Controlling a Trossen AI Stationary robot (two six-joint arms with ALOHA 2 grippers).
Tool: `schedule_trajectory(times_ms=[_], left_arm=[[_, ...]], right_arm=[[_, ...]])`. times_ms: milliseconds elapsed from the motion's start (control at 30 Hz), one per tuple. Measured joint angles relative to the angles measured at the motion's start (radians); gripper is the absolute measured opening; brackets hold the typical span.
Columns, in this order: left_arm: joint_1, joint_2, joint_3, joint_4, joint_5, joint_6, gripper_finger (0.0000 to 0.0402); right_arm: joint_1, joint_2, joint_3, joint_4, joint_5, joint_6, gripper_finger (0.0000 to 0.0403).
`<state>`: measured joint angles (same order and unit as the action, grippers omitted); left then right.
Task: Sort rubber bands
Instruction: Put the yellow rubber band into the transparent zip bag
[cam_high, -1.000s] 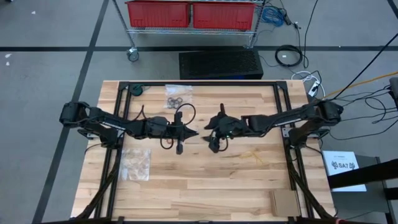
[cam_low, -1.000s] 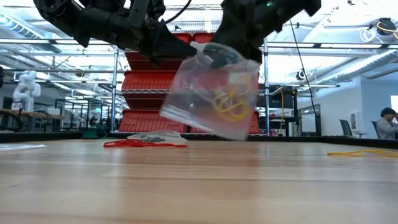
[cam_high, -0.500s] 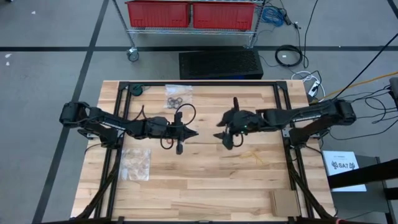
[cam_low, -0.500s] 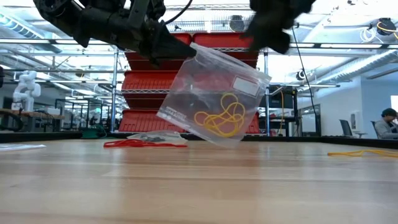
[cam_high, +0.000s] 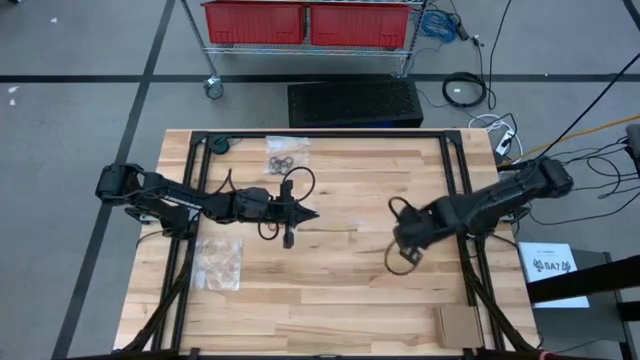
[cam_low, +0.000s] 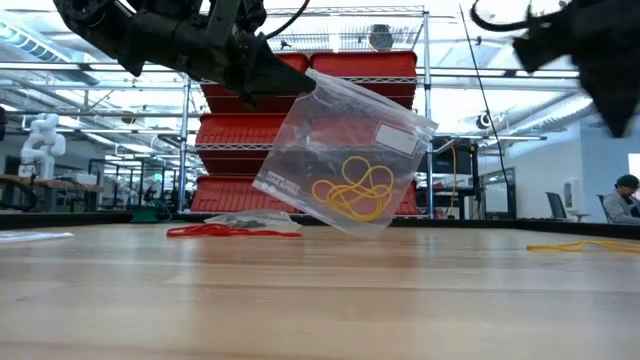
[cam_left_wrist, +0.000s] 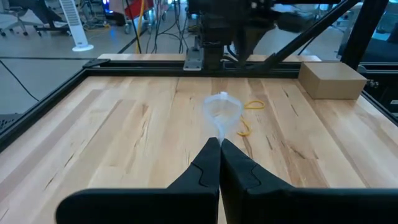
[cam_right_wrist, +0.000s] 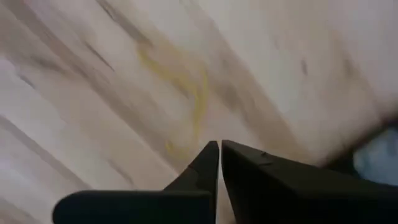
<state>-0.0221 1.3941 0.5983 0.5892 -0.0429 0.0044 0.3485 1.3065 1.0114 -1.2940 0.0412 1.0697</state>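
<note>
We see the left gripper (cam_low: 285, 85) closed on a clear bag (cam_low: 345, 150) of yellow rubber bands (cam_low: 352, 190), mid-frame; right gripper (cam_right_wrist: 220, 149), fingers closed and empty, may smear the loose yellow band (cam_right_wrist: 186, 99) away

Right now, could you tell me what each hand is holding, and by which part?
The left hand pinches the clear bag of yellow rubber bands by its top corner. The right hand is shut, holding nothing.
</note>
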Motion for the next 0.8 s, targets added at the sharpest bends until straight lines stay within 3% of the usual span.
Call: schedule_trajectory(times_ms=[167, 567, 800], left_arm=[[0.0, 0.0, 0.0, 0.0, 0.0, 0.0, 0.0002], [0.0, 0.0, 0.0, -0.004, 0.0, 0.001, 0.0002], [0.0, 0.0, -0.001, -0.004, 0.0, 0.002, 0.0002]], right_arm=[[0.111, 0.004, -0.052, 0.026, -0.093, 0.089, 0.0002], [0.243, 0.005, -0.399, 0.435, -0.086, 0.12, 0.0], [0.247, 0.002, -0.459, 0.558, -0.082, 0.166, 0.0]])
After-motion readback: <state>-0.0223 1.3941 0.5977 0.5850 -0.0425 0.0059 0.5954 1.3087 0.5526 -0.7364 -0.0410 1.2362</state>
